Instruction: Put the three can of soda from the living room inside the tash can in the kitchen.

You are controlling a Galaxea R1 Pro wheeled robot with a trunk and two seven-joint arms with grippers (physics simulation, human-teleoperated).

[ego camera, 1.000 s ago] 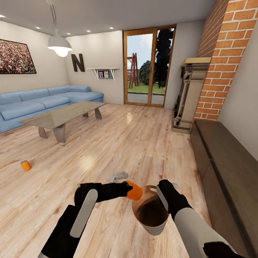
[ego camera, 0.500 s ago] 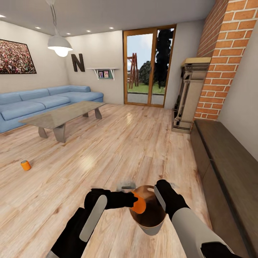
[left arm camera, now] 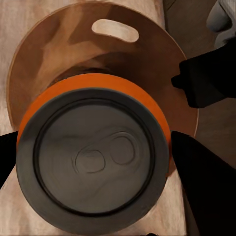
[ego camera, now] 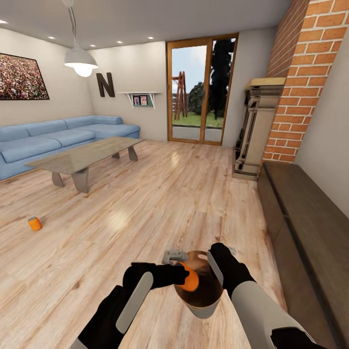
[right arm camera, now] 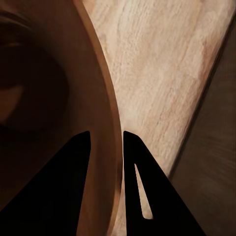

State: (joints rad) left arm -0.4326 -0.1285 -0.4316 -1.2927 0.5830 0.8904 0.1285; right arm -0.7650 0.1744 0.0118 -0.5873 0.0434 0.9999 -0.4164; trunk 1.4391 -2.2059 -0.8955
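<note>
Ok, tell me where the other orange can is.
In the head view the loose orange can sits on the wood floor at far left, in front of the low table and the blue sofa.

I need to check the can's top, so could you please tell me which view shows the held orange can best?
The left wrist view: the can is close, its silvery top facing the camera above the bin. The head view shows its orange side, small. The right wrist view shows the bin's rim.

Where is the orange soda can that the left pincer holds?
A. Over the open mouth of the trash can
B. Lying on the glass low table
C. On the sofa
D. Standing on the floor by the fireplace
A: the orange soda can, gripped by the left pincer, sits over the trash can opening, which the right pincer clamps by the rim.
</note>
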